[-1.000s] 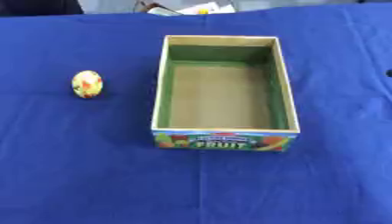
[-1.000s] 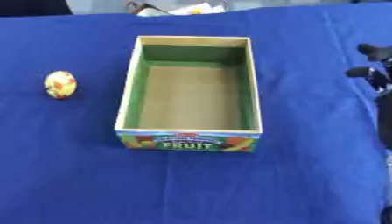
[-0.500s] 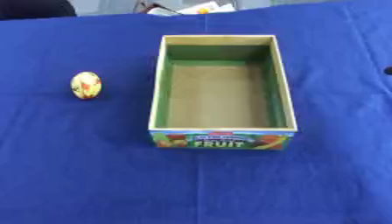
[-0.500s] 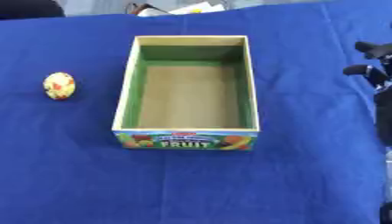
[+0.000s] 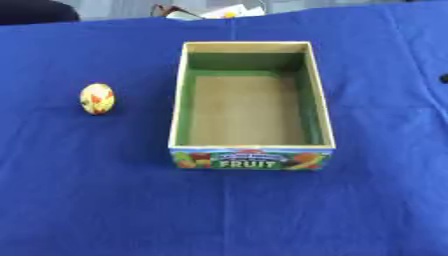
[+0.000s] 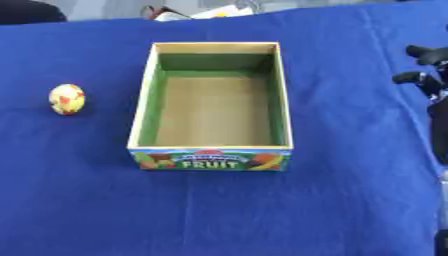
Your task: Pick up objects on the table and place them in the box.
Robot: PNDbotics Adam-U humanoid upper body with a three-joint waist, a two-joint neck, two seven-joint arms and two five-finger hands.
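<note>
A yellow round ball with red patches point(image 5: 97, 98) lies on the blue cloth, left of the box and apart from it. The cardboard box point(image 5: 179, 105) has green inner walls, a "FRUIT" label on its front, and nothing inside. My right hand point(image 6: 425, 67) shows at the right edge of both eye views, just a fingertip in the left one. Its black fingers point left and are spread, well to the right of the box, and they hold nothing. My left hand shows in no view.
The blue cloth point(image 5: 105, 200) covers the whole table. Some papers and small items point(image 5: 219, 11) lie beyond its far edge. My right forearm point(image 6: 439, 145) runs down the right edge of the right eye view.
</note>
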